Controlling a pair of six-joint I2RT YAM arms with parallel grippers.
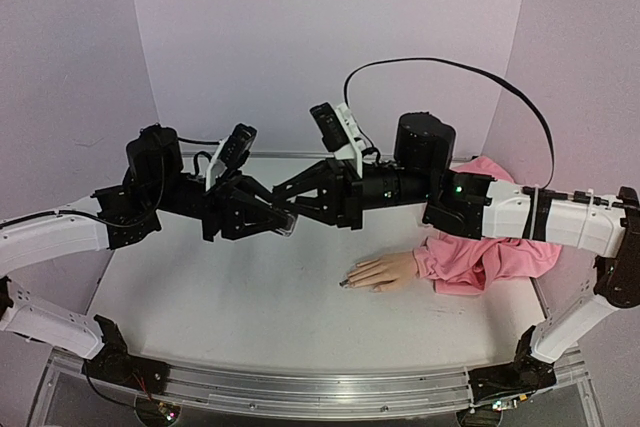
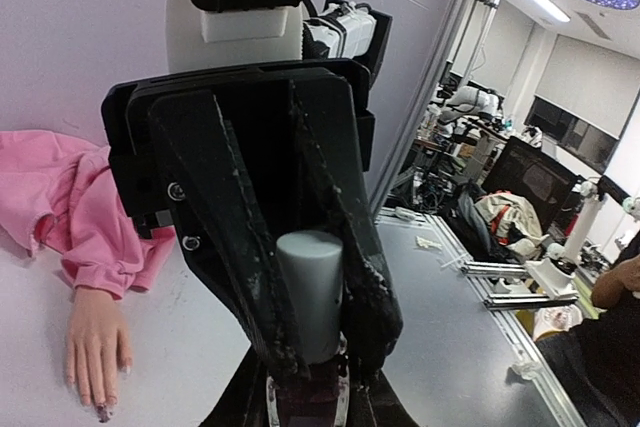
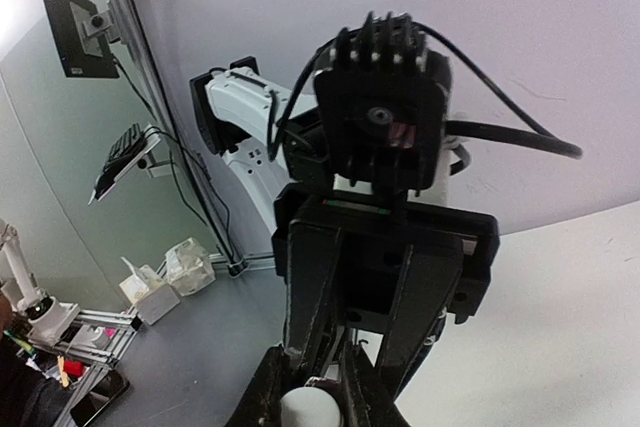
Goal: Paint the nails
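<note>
The mannequin hand (image 1: pixel 385 271) lies palm down on the white table (image 1: pixel 230 307), its pink sleeve (image 1: pixel 485 247) to the right. Its nails (image 2: pixel 103 412) look dark at some fingertips and pale at others. Above the table, left of the hand, my left gripper (image 1: pixel 283 220) is shut on a small polish bottle (image 2: pixel 305 399) holding dark polish. My right gripper (image 3: pixel 312 402) meets it head-on, shut on the bottle's pale cap (image 2: pixel 310 287). That cap (image 3: pixel 312 413) shows between the right fingertips. Both grippers hang in the air, clear of the hand.
Pale pink walls (image 1: pixel 300 37) close the back and sides. A black cable (image 1: pixel 450 65) loops above the right arm. An aluminium rail (image 1: pixel 300 392) runs along the table's near edge. Bare tabletop lies below the grippers and in front of the hand.
</note>
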